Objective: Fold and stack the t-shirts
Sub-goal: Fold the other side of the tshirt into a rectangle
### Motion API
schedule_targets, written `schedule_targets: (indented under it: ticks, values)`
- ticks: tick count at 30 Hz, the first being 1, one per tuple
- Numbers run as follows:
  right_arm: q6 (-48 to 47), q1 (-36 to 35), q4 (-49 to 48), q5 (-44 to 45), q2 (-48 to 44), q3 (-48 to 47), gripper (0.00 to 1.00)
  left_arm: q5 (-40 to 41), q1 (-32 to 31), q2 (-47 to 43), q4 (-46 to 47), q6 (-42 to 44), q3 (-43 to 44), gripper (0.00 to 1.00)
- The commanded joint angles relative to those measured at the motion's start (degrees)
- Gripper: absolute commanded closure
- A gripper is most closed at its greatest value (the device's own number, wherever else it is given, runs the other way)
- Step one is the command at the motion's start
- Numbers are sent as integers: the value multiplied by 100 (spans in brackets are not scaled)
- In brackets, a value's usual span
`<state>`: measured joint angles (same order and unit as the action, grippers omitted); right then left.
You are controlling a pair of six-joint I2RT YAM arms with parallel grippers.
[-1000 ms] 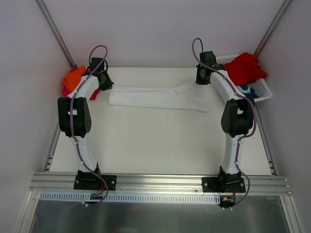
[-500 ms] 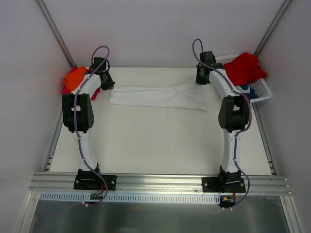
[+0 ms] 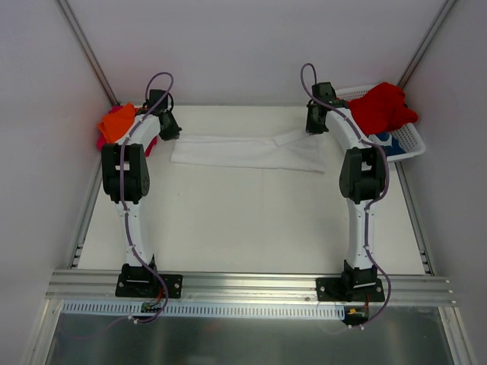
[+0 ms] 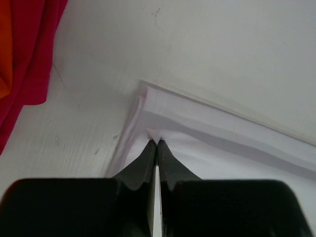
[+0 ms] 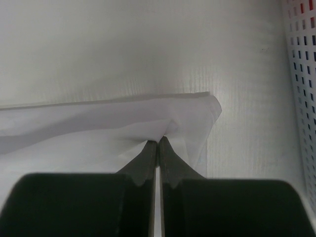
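Note:
A white t-shirt (image 3: 247, 152) lies folded into a long strip across the far part of the table. My left gripper (image 3: 169, 131) is shut on its left end (image 4: 163, 133), pinching a small peak of cloth. At the other end, my right gripper (image 3: 312, 125) is shut on the white t-shirt (image 5: 148, 123) close to its right corner. An orange t-shirt (image 3: 116, 122) on top of a magenta-pink one lies at the far left. A red t-shirt (image 3: 384, 106) hangs over the basket (image 3: 407, 141) at the far right, with blue-and-white cloth (image 3: 388, 141) under it.
The white mesh basket's wall (image 5: 303, 89) stands just right of my right gripper. Red cloth (image 4: 29, 59) lies just left of my left gripper. Walls close off the back and both sides. A metal rail (image 3: 251, 285) runs along the near edge.
Both arms have come down a little, still gripping the ends of the white t-shirt. The strip itself has barely shifted.

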<state>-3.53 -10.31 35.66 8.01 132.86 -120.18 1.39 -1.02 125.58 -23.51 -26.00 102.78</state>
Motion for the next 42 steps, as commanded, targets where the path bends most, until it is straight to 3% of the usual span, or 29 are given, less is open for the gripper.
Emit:
schedule_targets:
  ticks: [1,17,18,19,21,22,25,28,42]
  values:
    - [-51,72,117,-36,47,-295,100,-51,66,72,-145,-2,277,100]
    - [-43,99,178,-63,311,-550,100,-77,66,292,-163,-19,532,100]
    - [-34,116,204,-54,337,-576,97,-77,66,318,-163,-19,541,97]
    - [-34,99,213,-45,346,-594,80,-77,66,327,-154,-19,559,86]
    - [-34,108,213,-19,355,-586,63,-60,66,344,-154,-28,576,70]
    - [-42,108,213,-1,346,-577,51,-60,66,336,-163,-28,585,57]
    - [-51,116,213,43,285,-533,44,-60,66,318,-163,-10,576,37]
    - [-51,108,213,51,206,-489,44,-51,67,257,-154,-11,541,32]
    - [-60,-103,204,25,-884,179,45,-77,23,-789,-154,60,-109,32]
